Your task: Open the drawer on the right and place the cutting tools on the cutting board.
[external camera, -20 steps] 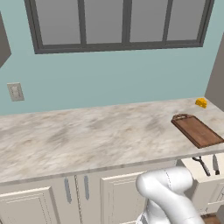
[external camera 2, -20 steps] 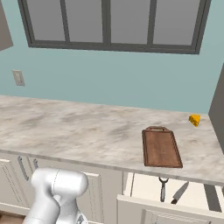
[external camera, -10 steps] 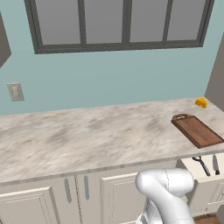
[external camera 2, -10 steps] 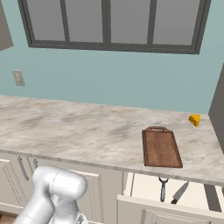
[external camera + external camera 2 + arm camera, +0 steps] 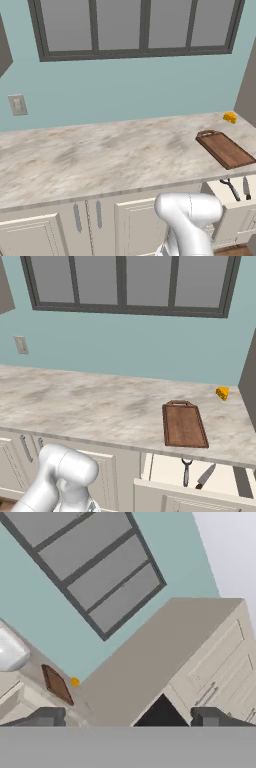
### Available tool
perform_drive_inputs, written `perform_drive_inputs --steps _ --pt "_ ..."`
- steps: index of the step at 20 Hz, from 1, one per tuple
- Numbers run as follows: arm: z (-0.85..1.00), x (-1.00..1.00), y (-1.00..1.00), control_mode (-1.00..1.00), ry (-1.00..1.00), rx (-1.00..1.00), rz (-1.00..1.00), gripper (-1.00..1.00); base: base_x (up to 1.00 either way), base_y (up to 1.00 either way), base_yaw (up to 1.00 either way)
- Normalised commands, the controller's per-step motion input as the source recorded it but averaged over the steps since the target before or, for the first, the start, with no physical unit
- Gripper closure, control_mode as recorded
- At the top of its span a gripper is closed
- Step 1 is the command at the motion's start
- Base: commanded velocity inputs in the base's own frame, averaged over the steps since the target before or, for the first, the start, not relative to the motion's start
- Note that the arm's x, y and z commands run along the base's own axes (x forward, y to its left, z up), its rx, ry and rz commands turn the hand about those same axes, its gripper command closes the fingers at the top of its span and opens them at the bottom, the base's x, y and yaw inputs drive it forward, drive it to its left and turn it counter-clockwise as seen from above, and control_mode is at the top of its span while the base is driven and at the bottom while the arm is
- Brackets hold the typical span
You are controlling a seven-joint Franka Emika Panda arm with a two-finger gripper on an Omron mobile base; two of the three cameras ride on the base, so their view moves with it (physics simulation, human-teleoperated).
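The drawer (image 5: 165, 470) stands pulled open under the right end of the counter, and its side wall (image 5: 220, 210) shows too. Inside lie the cutting tools: a vegetable peeler (image 5: 186, 471) (image 5: 231, 189) and a short knife (image 5: 206, 476) (image 5: 246, 186). The reddish-brown cutting board (image 5: 184, 425) (image 5: 226, 150) lies bare on the counter just behind the drawer. In the rolled hand view my gripper (image 5: 127, 717) is open with nothing between its fingertips (image 5: 45, 717). It points up toward the window, and the cutting board (image 5: 56, 684) is small and far at lower left.
A small yellow object (image 5: 222, 392) (image 5: 230, 117) (image 5: 75, 682) sits at the counter's back right corner. Cabinet doors with grey bar handles (image 5: 76, 217) line the front below the counter. My arm's white elbow (image 5: 67, 471) (image 5: 190, 210) hangs low in front of them.
The arm's elbow has shifted slightly in front of the cabinets. The drawer, the tools and the board lie as before.
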Motion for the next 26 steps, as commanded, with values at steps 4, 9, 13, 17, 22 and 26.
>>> perform_drive_inputs --steps 4,9,13,17,22,26 --pt "0.0 0.5 1.0 -1.0 0.18 -0.51 0.0 -1.0 0.0 0.0 0.0" --pt "0.01 0.35 0.71 -1.0 0.23 -0.35 -0.05 -1.0 0.0 0.0 0.0" --pt "0.17 0.37 0.06 -1.0 0.17 0.0 -0.06 -1.0 0.0 0.0 0.0" --pt "0.31 0.92 0.37 -1.0 0.43 0.0 -0.17 -1.0 0.0 0.0 0.0" --pt "0.4 1.0 0.21 -1.0 0.51 0.0 -0.15 -1.0 0.0 0.0 0.0" --pt "0.46 0.96 0.04 -1.0 0.49 0.0 -0.07 -1.0 0.0 0.0 0.0"
